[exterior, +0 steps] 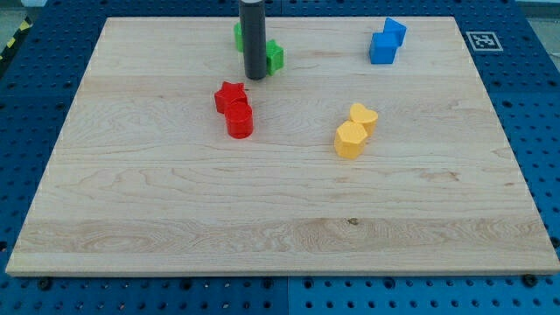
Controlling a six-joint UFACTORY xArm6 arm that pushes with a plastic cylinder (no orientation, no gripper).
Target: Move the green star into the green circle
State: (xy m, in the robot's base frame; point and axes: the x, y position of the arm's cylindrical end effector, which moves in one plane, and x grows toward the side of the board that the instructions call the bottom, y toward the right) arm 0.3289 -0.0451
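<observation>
Two green blocks sit near the view's top, left of centre, both partly hidden by the rod. One green block (276, 57) shows to the rod's right, the other (237, 36) peeks out on its left; I cannot tell which is the star and which the circle. My tip (255, 77) rests on the board just below and between them, touching or nearly touching the right green block.
A red star (230, 94) and a red cylinder (240, 122) lie just below the tip. A yellow heart (364, 116) and a yellow hexagon (350, 140) sit right of centre. Two blue blocks (385, 43) are at the top right. The wooden board (280, 219) ends on blue pegboard.
</observation>
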